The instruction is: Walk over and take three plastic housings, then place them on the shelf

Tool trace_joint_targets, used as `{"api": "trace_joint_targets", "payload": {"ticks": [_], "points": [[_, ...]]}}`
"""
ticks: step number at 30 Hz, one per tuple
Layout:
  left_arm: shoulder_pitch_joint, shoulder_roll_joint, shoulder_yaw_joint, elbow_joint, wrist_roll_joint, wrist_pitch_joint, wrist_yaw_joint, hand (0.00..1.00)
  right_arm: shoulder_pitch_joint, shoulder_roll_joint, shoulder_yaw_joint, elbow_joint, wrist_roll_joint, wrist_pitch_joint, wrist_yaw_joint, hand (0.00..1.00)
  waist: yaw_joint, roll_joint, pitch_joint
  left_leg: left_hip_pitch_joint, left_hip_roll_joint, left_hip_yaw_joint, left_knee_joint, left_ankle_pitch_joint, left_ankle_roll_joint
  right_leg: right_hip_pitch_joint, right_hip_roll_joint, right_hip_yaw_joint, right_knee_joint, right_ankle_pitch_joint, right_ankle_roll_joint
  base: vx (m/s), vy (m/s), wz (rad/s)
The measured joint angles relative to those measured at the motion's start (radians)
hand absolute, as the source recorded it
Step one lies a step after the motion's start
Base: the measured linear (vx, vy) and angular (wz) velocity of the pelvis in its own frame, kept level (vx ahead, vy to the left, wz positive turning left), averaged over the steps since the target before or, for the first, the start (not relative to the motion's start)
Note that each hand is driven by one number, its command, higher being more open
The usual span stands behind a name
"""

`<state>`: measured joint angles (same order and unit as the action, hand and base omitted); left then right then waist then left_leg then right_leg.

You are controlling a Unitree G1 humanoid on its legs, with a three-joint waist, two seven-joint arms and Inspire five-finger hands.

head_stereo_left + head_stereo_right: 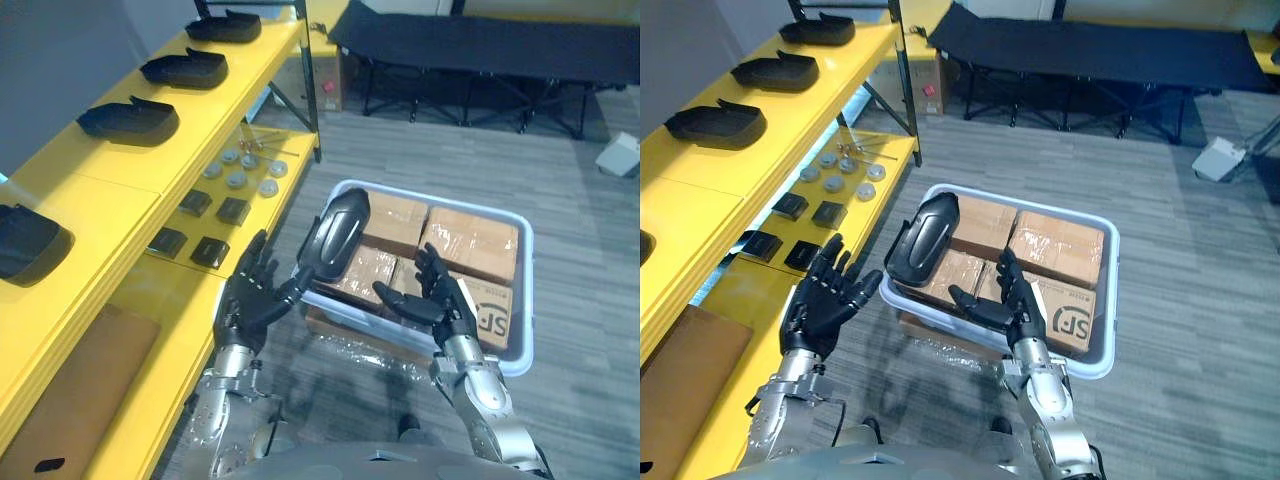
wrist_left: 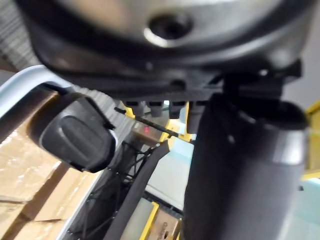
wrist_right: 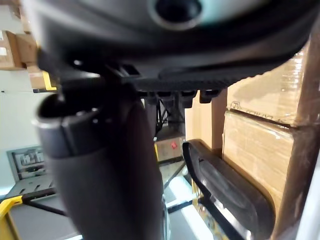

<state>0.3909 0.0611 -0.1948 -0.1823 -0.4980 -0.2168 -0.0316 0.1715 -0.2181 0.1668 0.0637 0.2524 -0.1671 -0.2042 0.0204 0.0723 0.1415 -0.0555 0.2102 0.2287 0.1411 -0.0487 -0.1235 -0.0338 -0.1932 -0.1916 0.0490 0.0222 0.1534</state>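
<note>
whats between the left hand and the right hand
The black plastic housing, lying over the boxes along the left rim of the bin, is between the open left hand and open right hand, slightly beyond them. Both eye views show it.

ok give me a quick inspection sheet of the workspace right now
surface: yellow shelf, two tiers; grey floor
job's things: black housing lies at the bin's left corner over cardboard boxes; four shelved housings on the top tier
clutter: small black parts and round discs on the lower tier
hands: left hand and right hand open, flanking the black housing; contact unclear
cables: thin black ones at the robot's arms
surroundings: black cot, white box on the floor
</note>
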Motion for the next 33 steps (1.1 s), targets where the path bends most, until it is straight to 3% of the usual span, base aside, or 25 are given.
{"api": "trace_joint_targets", "payload": {"ticks": [2, 3, 5, 8, 12, 17, 21, 26, 29, 33], "points": [[-0.023, 0.023, -0.012, 0.004, 0.001, 0.000, -0.003, 1.00, -0.039, 0.016, -0.002, 0.030, -0.014, 0.000, -0.052, 1.00, 0.001, -0.022, 0.011, 0.004, -0.032, 0.002, -0.003, -0.001, 0.001, 0.001, -0.033, -0.012, 0.000, 0.014, 0.013, -0.06, 0.194, 0.03], [-0.049, 0.054, -0.021, 0.004, 0.000, 0.000, -0.017, 1.00, -0.076, 0.036, -0.003, 0.065, -0.014, -0.013, -0.123, 1.00, 0.005, -0.037, 0.021, 0.002, -0.061, 0.002, -0.001, -0.009, 0.012, -0.002, -0.062, -0.038, -0.002, 0.030, 0.024, -0.08, 0.199, 0.08], [-0.074, 0.074, -0.026, 0.004, 0.001, 0.000, -0.023, 1.00, -0.127, 0.058, -0.011, 0.121, -0.027, -0.020, -0.183, 1.00, 0.010, -0.046, 0.033, -0.017, -0.085, 0.000, 0.024, -0.022, 0.023, -0.008, -0.090, -0.056, -0.002, 0.044, 0.032, -0.09, 0.155, 0.06], [-0.127, 0.085, -0.030, 0.002, -0.001, -0.001, -0.023, 1.00, -0.328, 0.075, -0.087, 0.330, -0.040, -0.019, -0.289, 1.00, 0.037, -0.030, 0.073, -0.098, -0.108, 0.008, 0.111, -0.066, 0.053, -0.035, -0.123, -0.107, -0.037, 0.098, 0.027, -0.14, 0.130, -0.02], [-0.214, 0.086, -0.056, 0.001, -0.001, -0.002, -0.013, 1.00, -0.645, 0.005, -0.230, 0.541, 0.011, -0.018, -0.387, 1.00, 0.058, 0.014, 0.167, -0.210, -0.124, -0.032, 0.172, -0.051, 0.061, -0.076, -0.137, -0.156, -0.072, 0.153, 0.022, -0.16, 0.061, 0.26], [-0.242, 0.086, -0.121, 0.004, -0.001, -0.003, -0.010, 1.00, -0.873, -0.135, -0.243, 0.676, 0.040, -0.016, -0.417, 1.00, 0.079, 0.039, 0.259, -0.257, -0.130, -0.063, 0.183, -0.026, 0.066, -0.088, -0.134, -0.201, -0.085, 0.182, 0.014, -0.08, 0.006, 0.20], [-0.241, 0.096, -0.160, 0.040, -0.007, -0.014, -0.010, 1.00, -0.979, -0.192, -0.233, 0.796, 0.058, -0.016, -0.423, 1.00, 0.096, 0.047, 0.267, -0.282, -0.134, -0.078, 0.194, -0.026, 0.068, -0.097, -0.135, -0.235, -0.085, 0.193, 0.006, -0.04, 0.026, 0.10], [-0.280, 0.095, -0.192, 0.097, -0.045, -0.062, -0.009, 1.00, -1.113, -0.290, -0.174, 0.884, 0.071, -0.007, -0.409, 1.00, 0.124, 0.101, 0.315, -0.294, -0.140, -0.097, 0.209, -0.024, 0.076, -0.089, -0.139, -0.269, -0.081, 0.196, 0.004, -0.07, 0.025, 0.10], [-0.281, 0.094, -0.202, 0.117, -0.046, -0.063, 0.002, 1.00, -1.171, -0.321, -0.138, 0.917, 0.070, 0.030, -0.367, 1.00, 0.138, 0.117, 0.324, -0.301, -0.142, -0.105, 0.206, -0.016, 0.077, -0.091, -0.139, -0.278, -0.081, 0.196, 0.004, -0.05, 0.005, 0.09], [-0.283, 0.094, -0.222, 0.142, -0.046, -0.064, 0.007, 1.00, -1.180, -0.338, -0.106, 0.927, 0.066, 0.103, -0.305, 1.00, 0.145, 0.118, 0.324, -0.306, -0.147, -0.118, 0.204, -0.011, 0.077, -0.088, -0.142, -0.299, -0.077, 0.195, 0.004, -0.03, 0.013, 0.11]]}}
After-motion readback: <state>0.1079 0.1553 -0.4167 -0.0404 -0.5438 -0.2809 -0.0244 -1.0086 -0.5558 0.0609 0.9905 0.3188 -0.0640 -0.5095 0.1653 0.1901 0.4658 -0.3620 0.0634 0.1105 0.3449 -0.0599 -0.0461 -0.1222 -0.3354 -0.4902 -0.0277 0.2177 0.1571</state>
